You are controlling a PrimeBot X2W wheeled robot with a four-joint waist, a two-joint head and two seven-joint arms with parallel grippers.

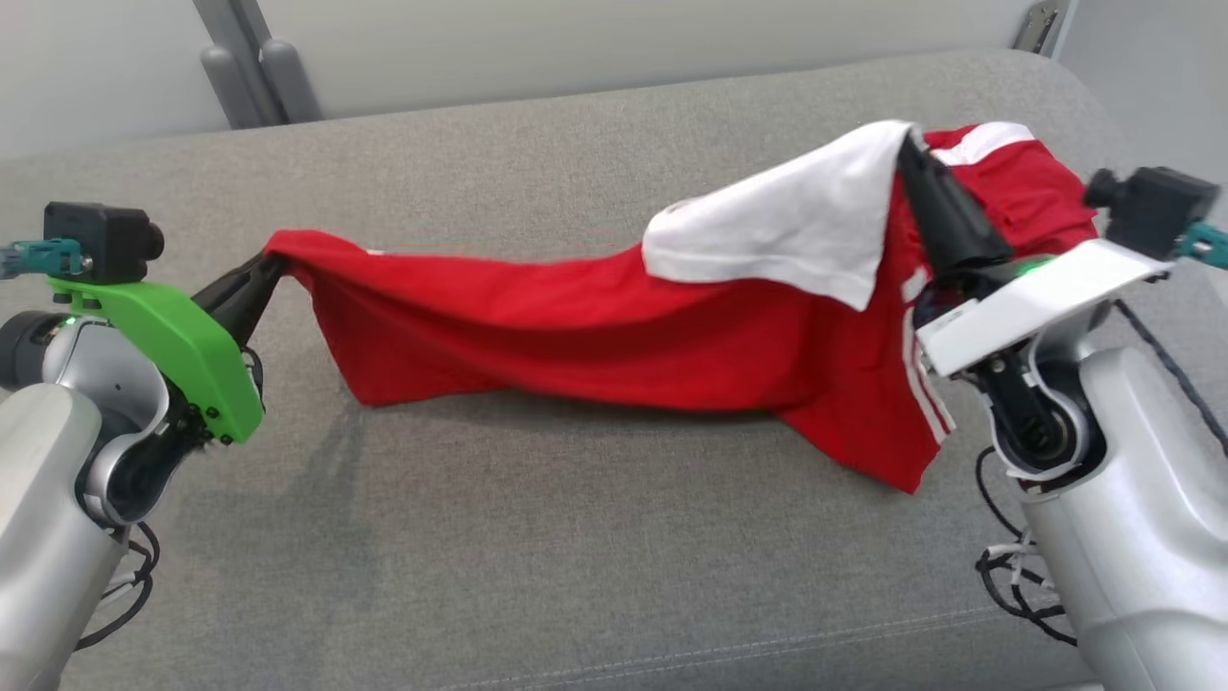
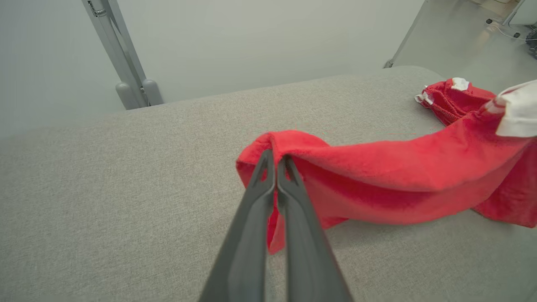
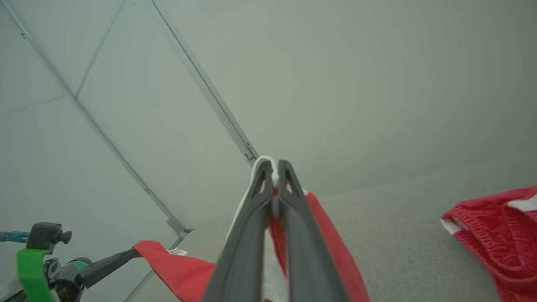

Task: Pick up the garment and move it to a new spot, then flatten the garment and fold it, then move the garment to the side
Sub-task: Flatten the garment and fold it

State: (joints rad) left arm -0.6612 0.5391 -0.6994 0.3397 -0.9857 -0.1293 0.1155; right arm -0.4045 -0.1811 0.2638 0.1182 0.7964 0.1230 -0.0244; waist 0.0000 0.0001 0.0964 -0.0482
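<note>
A red garment (image 1: 595, 326) with white panels and stripes hangs stretched between my two grippers above the grey couch cushion (image 1: 537, 537), its lower edge resting on the fabric. On the left, my left gripper (image 1: 271, 261) is shut on the red corner; its own wrist view shows the cloth (image 2: 377, 184) pinched at my left gripper (image 2: 276, 157). Higher up on the right, my right gripper (image 1: 907, 144) is shut on a white and red edge, also seen between the tips of my right gripper (image 3: 272, 167). A separate bunched red garment (image 3: 499, 235) lies on the cushion to the right.
A pale wall runs behind the couch, with a grey metal post (image 1: 249, 67) and its feet at the back left. Another bracket (image 1: 1036, 24) stands at the back right. Dark cables (image 1: 1017, 566) hang by my right arm. Bare cushion lies in front of the garment.
</note>
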